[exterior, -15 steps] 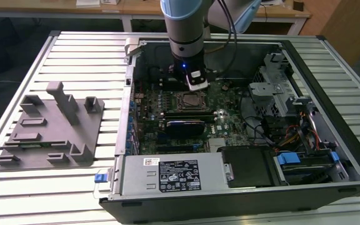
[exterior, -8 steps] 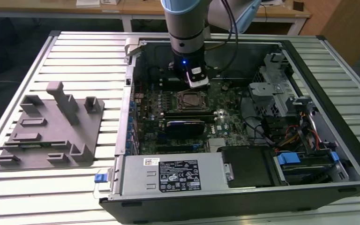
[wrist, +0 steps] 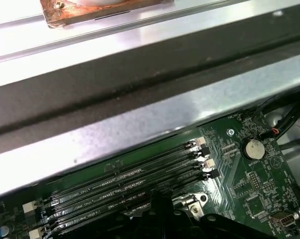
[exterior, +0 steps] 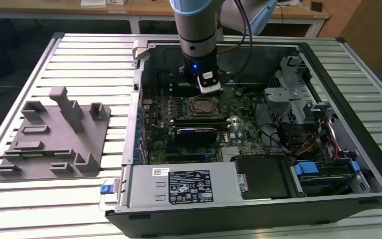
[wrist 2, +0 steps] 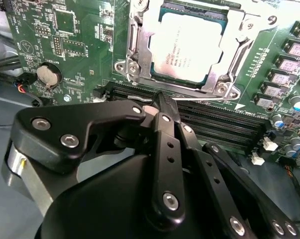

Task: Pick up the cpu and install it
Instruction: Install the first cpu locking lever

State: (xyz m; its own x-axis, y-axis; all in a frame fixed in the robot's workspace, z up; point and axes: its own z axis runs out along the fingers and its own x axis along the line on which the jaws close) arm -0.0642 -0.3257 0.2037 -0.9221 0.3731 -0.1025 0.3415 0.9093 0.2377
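Note:
The cpu (wrist 2: 187, 47) is a flat square chip with a silvery top, lying inside the metal frame of the socket (wrist 2: 135, 55) on the green motherboard. In the exterior view the cpu (exterior: 202, 105) sits mid-board inside the open computer case. My gripper (wrist 2: 161, 102) hovers just above the board beside the socket, over the memory slots (wrist 2: 215, 122). Its black fingers meet at their tips with nothing between them. In the exterior view the gripper (exterior: 208, 89) hangs just behind the socket. The first wrist view shows the gripper's dark tip (wrist: 157, 206) over the memory slots (wrist: 130, 184).
The case's walls (exterior: 138, 99) ring the motherboard. A power supply (exterior: 177, 184) fills the front, and drive cages with cables (exterior: 297, 109) stand on the exterior view's right. A grey plastic tray (exterior: 51, 134) with upright posts rests on the slatted table at the exterior view's left.

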